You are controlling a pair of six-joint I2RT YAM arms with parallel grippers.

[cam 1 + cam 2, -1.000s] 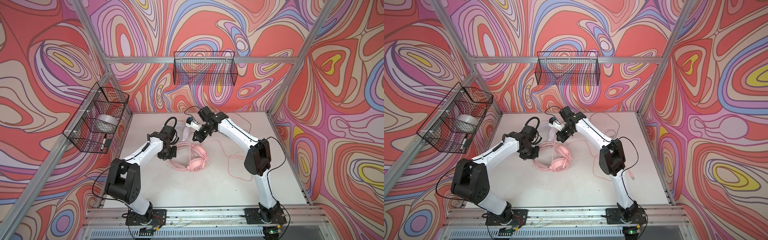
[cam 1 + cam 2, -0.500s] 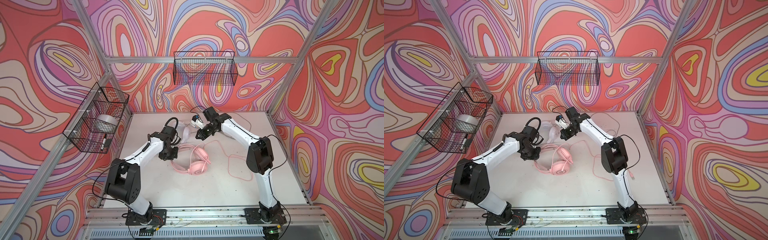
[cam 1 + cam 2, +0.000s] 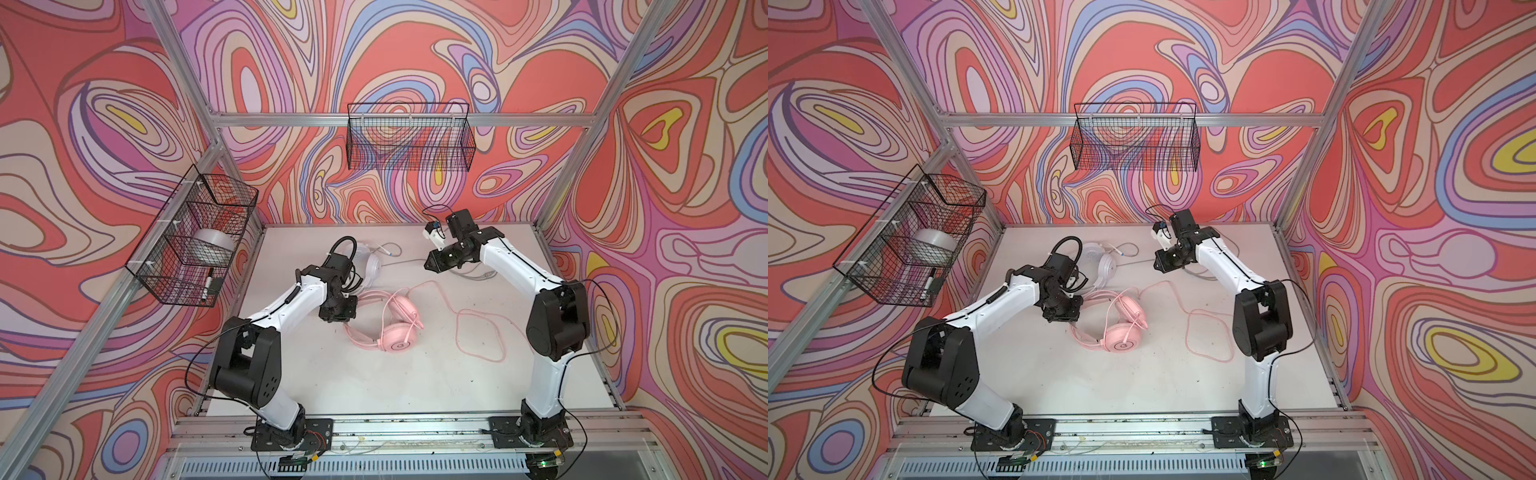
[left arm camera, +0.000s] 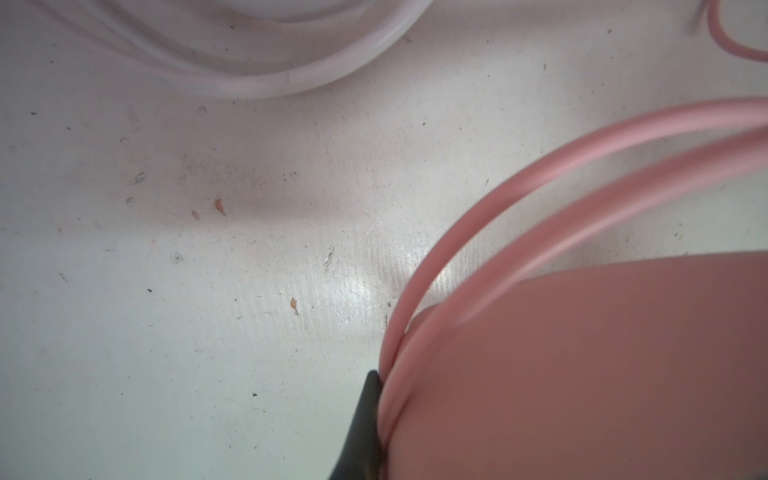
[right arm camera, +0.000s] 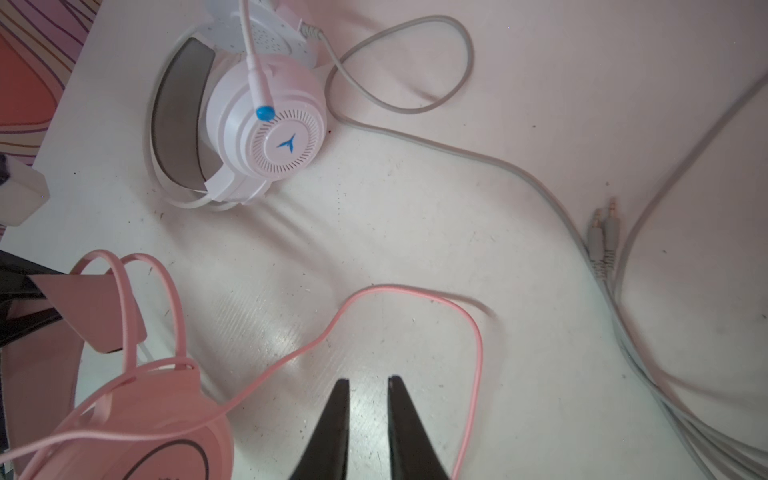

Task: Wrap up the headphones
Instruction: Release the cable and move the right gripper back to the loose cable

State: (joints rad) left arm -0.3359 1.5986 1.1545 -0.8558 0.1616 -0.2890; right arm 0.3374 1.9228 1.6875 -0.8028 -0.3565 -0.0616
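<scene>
Swirled red, pink and lilac walls around one white table (image 3: 374,386). Two headsets on it: pink headset (image 3: 397,338) at mid-table, white headset (image 3: 370,266) just beyond, toward the far left (boom mic tipped blue, laid across the upper earcup), near but not touching. Two cords: pink cord (image 3: 478,336) looping loose to the right, grey cord (image 5: 498,162) trailing right, ending in two jack plugs (image 5: 602,226). Left end effector (image 3: 343,318) clamped tight on the pink headset's band, at its left side. Right end effector (image 5: 369,380) raised over the far middle, tips slightly apart, gripping nothing. Two wire baskets on the frame: far basket (image 3: 409,141), and left basket (image 3: 166,266) with one pale roll (image 3: 212,245) and one marker (image 3: 208,284).
</scene>
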